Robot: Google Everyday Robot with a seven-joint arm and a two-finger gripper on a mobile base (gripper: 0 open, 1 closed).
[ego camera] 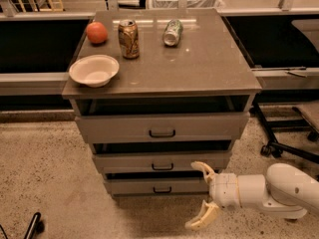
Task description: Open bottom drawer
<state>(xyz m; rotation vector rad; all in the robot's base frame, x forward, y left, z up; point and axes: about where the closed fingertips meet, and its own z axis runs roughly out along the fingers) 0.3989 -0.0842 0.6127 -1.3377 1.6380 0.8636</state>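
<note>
The bottom drawer [134, 186] is the lowest, narrowest grey-brown front of three in the cabinet, with a small dark bar handle [162, 189] at its centre. A dark gap shows above its front. My gripper [202, 195] reaches in from the right on a white arm, low near the floor, just right of the drawer front's right end. Its two cream fingers are spread wide, one up beside the drawer front's right end and one down towards the floor, and they hold nothing. It is apart from the handle.
The cabinet top [199, 68] bears an orange [96, 33], an upright can [129, 39], a can lying on its side [173, 32] and a white bowl [94, 70]. The top drawer [114, 129] and middle drawer [124, 162] stand slightly out. A chair base [286, 146] is at the right.
</note>
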